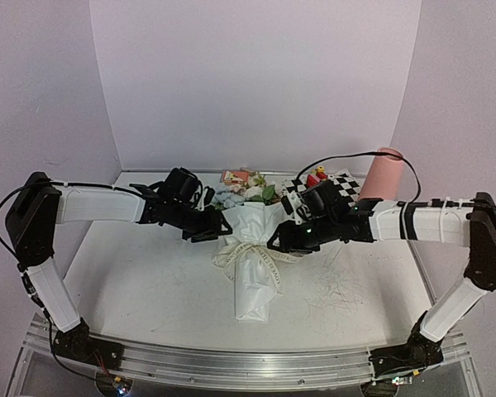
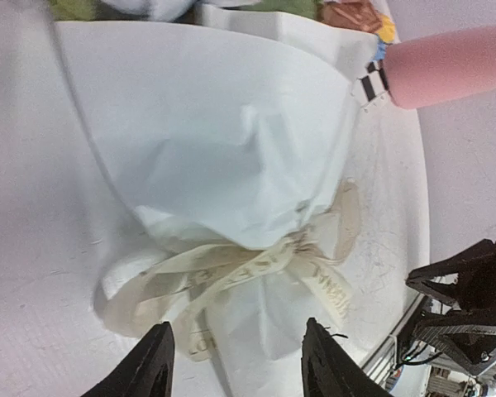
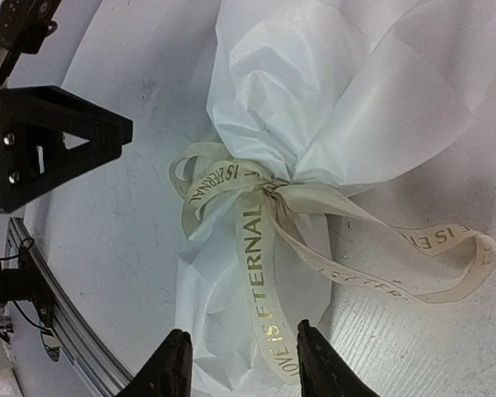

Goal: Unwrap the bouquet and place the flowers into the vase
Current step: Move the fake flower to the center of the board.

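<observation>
bouquet (image 1: 254, 289): your bundle in creased white paper lies flat in the middle of the white table (image 1: 140, 285), with its wide end toward the back wall and its narrow tail toward the arm bases.
ribbon (image 3: 256, 248): a cream band with gold lettering, tied in a bow round the bouquet's waist.
flowers (image 1: 250, 194): pale blue and cream blooms with green leaves show at the bouquet's far end, inside the wrap.
left gripper (image 1: 212, 236): it sits at the bouquet's left side, level with the bow. Its jaws are partly spread over a ribbon loop and clamp nothing.
right gripper (image 3: 241, 368): it sits at the bouquet's right side. Its jaws are partly spread with a ribbon tail lying between them, and you cannot tell whether they touch it.
vase (image 1: 380, 175): a tall matte pink cylinder, upright, well apart to the bouquet's far right.
</observation>
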Available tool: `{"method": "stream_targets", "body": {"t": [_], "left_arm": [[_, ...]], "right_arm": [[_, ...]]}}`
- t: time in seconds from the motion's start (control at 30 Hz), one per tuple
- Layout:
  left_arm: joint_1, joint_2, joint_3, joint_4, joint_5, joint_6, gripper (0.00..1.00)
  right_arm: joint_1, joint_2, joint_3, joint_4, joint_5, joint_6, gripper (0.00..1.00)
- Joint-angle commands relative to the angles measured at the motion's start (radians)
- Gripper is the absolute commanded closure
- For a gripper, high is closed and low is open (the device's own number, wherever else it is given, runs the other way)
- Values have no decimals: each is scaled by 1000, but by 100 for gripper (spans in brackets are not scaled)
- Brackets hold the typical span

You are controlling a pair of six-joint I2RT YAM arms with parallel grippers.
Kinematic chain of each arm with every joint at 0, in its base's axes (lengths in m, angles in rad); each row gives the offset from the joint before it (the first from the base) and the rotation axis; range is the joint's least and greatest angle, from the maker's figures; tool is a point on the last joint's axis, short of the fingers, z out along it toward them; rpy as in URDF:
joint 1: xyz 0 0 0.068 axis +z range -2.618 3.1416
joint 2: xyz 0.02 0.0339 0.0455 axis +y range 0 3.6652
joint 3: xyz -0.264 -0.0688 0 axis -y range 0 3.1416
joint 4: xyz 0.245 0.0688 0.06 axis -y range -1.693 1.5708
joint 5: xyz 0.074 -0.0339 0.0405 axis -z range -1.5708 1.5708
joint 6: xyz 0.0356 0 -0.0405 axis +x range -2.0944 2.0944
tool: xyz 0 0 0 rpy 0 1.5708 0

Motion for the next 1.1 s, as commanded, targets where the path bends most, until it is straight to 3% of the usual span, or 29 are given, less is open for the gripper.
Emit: {"method": "stream_targets", "body": {"t": [0.0,0.47,0.63,0.7,1.07], "left_arm": [[4,-68,-35,-82,-31,102,50],[-2,-47,-84,-89,52,127,51],[-3,-54,-111,-89,64,125,51],[-8,-49,-110,-89,66,127,50],[-45,42,-48,-89,23,113,53]], "right_arm": [[10,49,35,-14,-21,-36,60],[15,175,100,-18,-20,-66,67],[16,207,147,-42,-32,-90,95],[16,190,144,-47,-27,-91,100],[16,102,107,-59,-58,-71,100]]}}
